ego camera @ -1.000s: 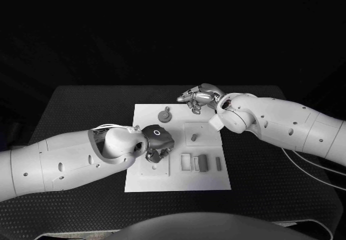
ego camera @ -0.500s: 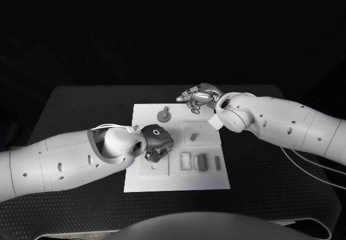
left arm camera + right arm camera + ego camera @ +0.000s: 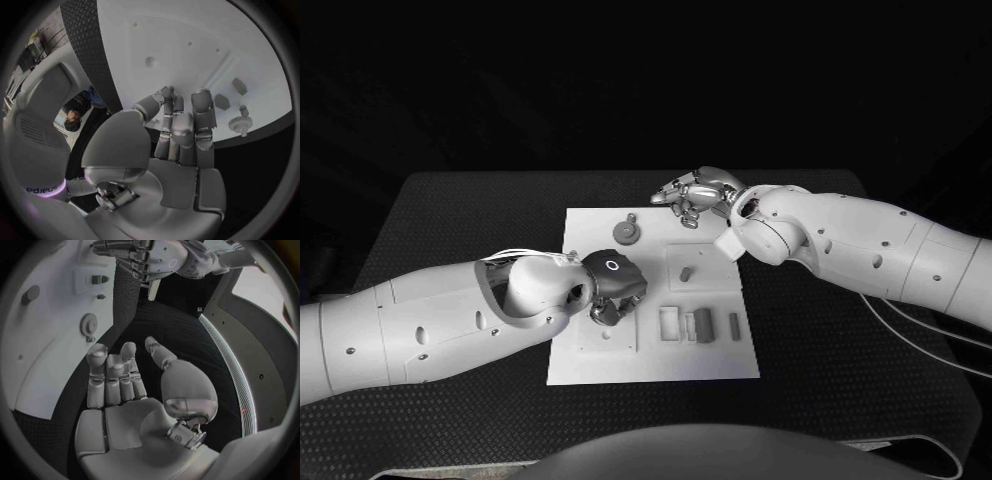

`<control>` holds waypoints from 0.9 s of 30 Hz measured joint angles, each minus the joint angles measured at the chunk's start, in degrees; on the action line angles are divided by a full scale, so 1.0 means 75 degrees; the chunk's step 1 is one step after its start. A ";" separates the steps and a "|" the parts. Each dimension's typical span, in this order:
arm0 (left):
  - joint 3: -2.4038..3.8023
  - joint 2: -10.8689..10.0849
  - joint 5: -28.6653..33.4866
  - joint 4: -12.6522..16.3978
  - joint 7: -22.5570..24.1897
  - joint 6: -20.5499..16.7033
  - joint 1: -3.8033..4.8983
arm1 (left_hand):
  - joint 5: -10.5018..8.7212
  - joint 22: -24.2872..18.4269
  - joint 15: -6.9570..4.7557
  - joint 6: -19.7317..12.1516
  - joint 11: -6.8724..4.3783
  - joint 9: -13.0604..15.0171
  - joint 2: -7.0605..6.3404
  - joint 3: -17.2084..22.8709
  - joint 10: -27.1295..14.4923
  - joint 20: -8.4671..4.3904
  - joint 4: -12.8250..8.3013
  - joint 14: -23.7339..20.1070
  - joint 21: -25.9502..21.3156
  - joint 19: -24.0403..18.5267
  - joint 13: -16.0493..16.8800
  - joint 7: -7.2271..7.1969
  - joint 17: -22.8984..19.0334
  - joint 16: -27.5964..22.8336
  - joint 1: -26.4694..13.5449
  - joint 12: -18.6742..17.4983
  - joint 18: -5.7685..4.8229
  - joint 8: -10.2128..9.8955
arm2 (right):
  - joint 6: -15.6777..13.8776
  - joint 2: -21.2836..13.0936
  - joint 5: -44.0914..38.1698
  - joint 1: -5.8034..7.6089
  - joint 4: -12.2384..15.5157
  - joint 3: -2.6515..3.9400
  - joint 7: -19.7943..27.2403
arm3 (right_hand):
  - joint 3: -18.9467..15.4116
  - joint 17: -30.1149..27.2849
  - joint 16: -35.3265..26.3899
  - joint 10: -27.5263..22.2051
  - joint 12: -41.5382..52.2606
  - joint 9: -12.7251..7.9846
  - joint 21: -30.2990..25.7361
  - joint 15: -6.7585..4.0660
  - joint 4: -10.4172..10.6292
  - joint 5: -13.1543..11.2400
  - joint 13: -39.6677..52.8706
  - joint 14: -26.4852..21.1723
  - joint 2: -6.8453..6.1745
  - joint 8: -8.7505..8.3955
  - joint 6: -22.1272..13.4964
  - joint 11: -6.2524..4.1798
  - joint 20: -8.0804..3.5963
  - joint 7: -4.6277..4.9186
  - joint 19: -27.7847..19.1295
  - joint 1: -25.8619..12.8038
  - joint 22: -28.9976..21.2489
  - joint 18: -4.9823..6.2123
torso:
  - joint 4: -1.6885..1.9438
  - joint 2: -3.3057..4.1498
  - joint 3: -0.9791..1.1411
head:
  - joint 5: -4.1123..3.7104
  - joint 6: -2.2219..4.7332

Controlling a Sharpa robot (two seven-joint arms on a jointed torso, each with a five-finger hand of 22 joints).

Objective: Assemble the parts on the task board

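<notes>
The white task board (image 3: 661, 365) lies in the middle of the black table. My left hand (image 3: 615, 285) hangs over its left middle, fingers pointing down at the board. In the left wrist view the thumb and fingertips (image 3: 167, 96) of the left hand (image 3: 178, 130) meet close to the board (image 3: 187, 30); whether a part sits between them is hidden. My right hand (image 3: 697, 192) hovers at the board's far edge; the right wrist view shows this hand (image 3: 122, 380) with fingers apart and nothing in it. A round toothed part (image 3: 630, 232) lies near the far left, and a small peg (image 3: 688, 272) stands mid-board.
Several oblong parts (image 3: 705, 324) lie in a row at the board's near right. The toothed part (image 3: 240, 122) shows beside two hexagonal shapes (image 3: 222, 101). Black table (image 3: 862, 340) surrounds the board. A cable (image 3: 920, 335) trails under my right arm.
</notes>
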 measured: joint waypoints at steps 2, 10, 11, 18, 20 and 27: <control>0.0000 0.0001 0.0000 -0.0001 0.0000 0.0000 -0.0009 | -0.0014 0.0000 0.0000 0.0000 0.0000 0.0002 0.0000 0.0000 0.0000 0.0010 0.0000 0.0000 0.0000 0.0010 0.0001 0.0000 0.0000 0.0000 0.0000 0.0000 0.0000 0.0000 | 0.0003 -0.0002 0.0000 0.0000 0.0002 0.0000 0.0000 | 0.0000 0.0000 0.0000 0.0000 0.0000 0.0000 0.0000 0.0000 0.0000 0.0000 0.0000 0.0000 0.0000 0.0000 0.0000 0.0000 0.0000 0.0000 0.0000 0.0000 0.0000 0.0000 | -0.0001 0.0000 -0.0001 | 0.0000 -0.0001; 0.0003 0.0000 -0.0001 -0.0009 -0.0003 0.0000 -0.0023 | -0.0012 0.0006 -0.0001 -0.0012 0.0000 0.0012 0.0000 -0.0003 0.0000 0.0012 0.0001 0.0001 -0.0030 0.0009 0.0009 -0.0011 -0.0007 0.0028 0.0000 0.0000 0.0000 0.0000 | 0.0013 -0.0007 0.0000 0.0000 0.0002 0.0000 -0.0001 | 0.0000 -0.0001 0.0000 0.0000 0.0000 0.0000 0.0000 0.0001 0.0000 0.0000 0.0000 -0.0001 0.0000 0.0000 -0.0001 0.0000 0.0002 -0.0001 -0.0002 0.0000 -0.0001 0.0000 | -0.0001 0.0000 0.0002 | 0.0009 -0.0031; 0.0003 -0.0001 -0.0001 -0.0009 -0.0004 0.0000 -0.0024 | 0.0003 0.0006 -0.0001 -0.0012 0.0000 0.0012 0.0000 -0.0003 0.0000 0.0012 0.0001 0.0001 -0.0030 0.0008 0.0014 -0.0011 -0.0007 0.0030 0.0000 -0.0001 0.0000 0.0000 | 0.0014 -0.0007 0.0000 0.0000 0.0002 0.0000 -0.0001 | 0.0000 -0.0001 0.0000 0.0000 0.0000 0.0000 0.0000 0.0001 0.0000 0.0000 0.0000 -0.0001 0.0000 0.0000 -0.0001 0.0000 0.0003 -0.0001 -0.0002 0.0000 -0.0001 0.0000 | -0.0001 0.0000 0.0003 | 0.0009 -0.0037; 0.0004 -0.0001 -0.0001 -0.0033 -0.0008 0.0000 -0.0031 | 0.0003 0.0005 -0.0011 -0.0013 0.0000 0.0017 -0.0012 -0.0004 0.0000 0.0023 0.0001 0.0011 -0.0030 -0.0002 0.0015 -0.0012 -0.0016 0.0030 -0.0012 -0.0001 0.0000 0.0000 | 0.0026 -0.0007 -0.0001 0.0000 0.0012 0.0000 -0.0001 | 0.0000 -0.0001 0.0000 0.0000 0.0000 0.0001 0.0000 0.0002 0.0000 0.0000 0.0000 -0.0001 0.0000 0.0000 0.0002 0.0000 -0.0009 0.0003 0.0011 0.0000 -0.0001 0.0000 | -0.0001 0.0001 0.0001 | 0.0001 -0.0049; 0.0004 0.0002 -0.0001 -0.0040 -0.0008 0.0000 -0.0033 | 0.0003 0.0004 -0.0011 -0.0013 0.0000 0.0018 -0.0018 -0.0004 0.0000 0.0023 0.0000 0.0011 -0.0030 -0.0002 0.0015 -0.0012 -0.0016 0.0030 -0.0018 -0.0001 0.0000 0.0000 | 0.0027 -0.0006 -0.0001 0.0000 0.0016 0.0000 -0.0001 | 0.0000 -0.0001 0.0000 0.0000 0.0000 0.0001 -0.0001 0.0003 0.0000 0.0000 0.0000 0.0000 0.0000 0.0000 0.0007 0.0000 -0.0004 0.0007 0.0029 0.0000 -0.0001 0.0000 | -0.0001 0.0000 0.0000 | 0.0000 -0.0050; 0.0005 0.0042 0.0072 -0.0125 -0.0005 0.0002 -0.0041 | 0.0003 0.0004 -0.0011 -0.0066 0.0000 0.0024 0.0016 0.0018 0.0000 0.0009 0.0023 0.0011 -0.0030 0.0013 0.0049 0.0038 -0.0050 0.0038 -0.0050 -0.0024 0.0001 -0.0023 | 0.0029 -0.0009 -0.0001 0.0000 0.0027 0.0000 0.0001 | 0.0000 -0.0002 0.0000 0.0000 0.0000 -0.0007 -0.0001 0.0011 0.0000 0.0000 0.0000 0.0008 0.0000 0.0000 0.0015 0.0000 -0.0004 0.0016 0.0029 0.0000 -0.0001 0.0000 | -0.0001 0.0000 -0.0001 | 0.0000 -0.0053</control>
